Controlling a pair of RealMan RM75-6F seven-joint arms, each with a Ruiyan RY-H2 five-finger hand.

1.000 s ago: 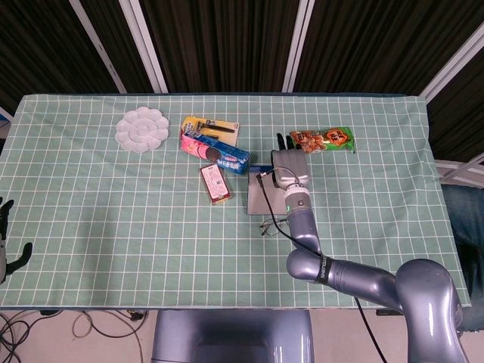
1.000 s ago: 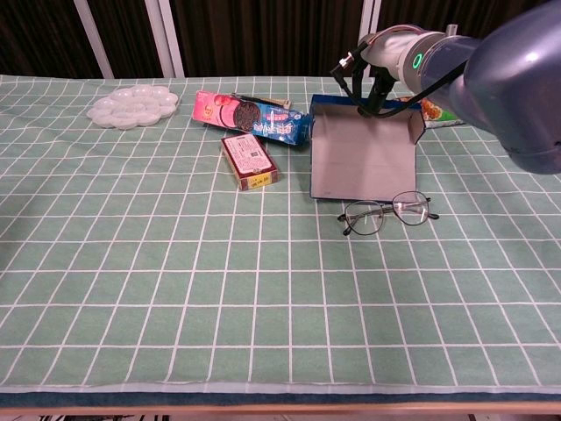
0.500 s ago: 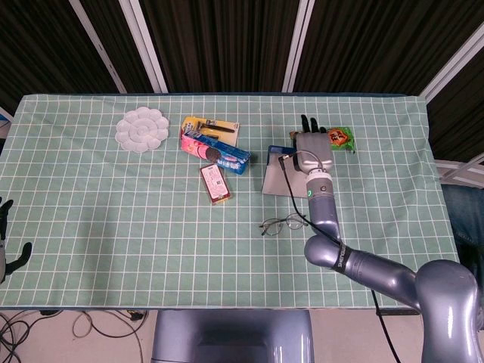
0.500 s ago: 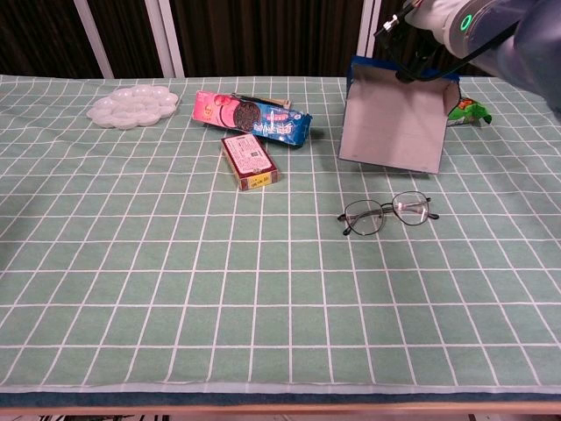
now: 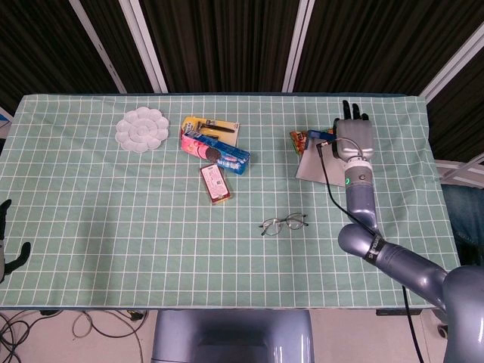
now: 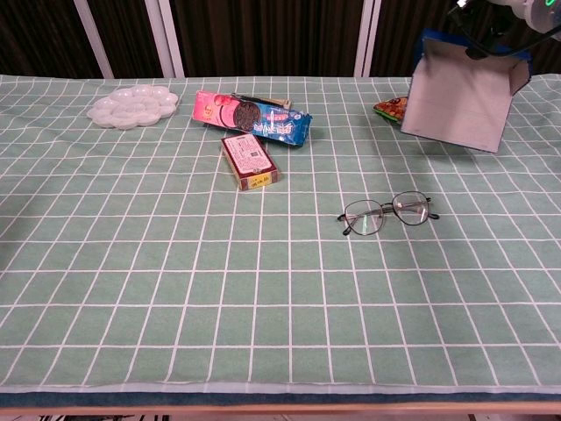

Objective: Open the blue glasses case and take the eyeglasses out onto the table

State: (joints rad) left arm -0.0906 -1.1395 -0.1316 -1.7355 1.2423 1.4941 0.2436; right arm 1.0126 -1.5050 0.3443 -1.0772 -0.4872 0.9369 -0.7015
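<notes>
The eyeglasses (image 5: 283, 223) (image 6: 387, 213) lie folded on the green checked cloth, alone near the table's middle. My right hand (image 5: 352, 138) holds the opened blue glasses case (image 5: 318, 162) (image 6: 460, 89) lifted off the table at the far right, its grey lining facing the chest camera. In the chest view only a bit of the right hand (image 6: 517, 10) shows at the top edge above the case. My left hand (image 5: 6, 249) hangs off the table's left edge, fingers apart, holding nothing.
A white palette tray (image 5: 142, 129) sits at the back left. A blue cookie pack (image 5: 217, 151), a red box (image 5: 215, 184) and a yellow card (image 5: 212, 126) cluster left of centre. A snack bag (image 6: 391, 107) lies just behind the raised case.
The right hand has lifted the open case off the table and carried it to the right, away from the eyeglasses, which stayed where they lay.
</notes>
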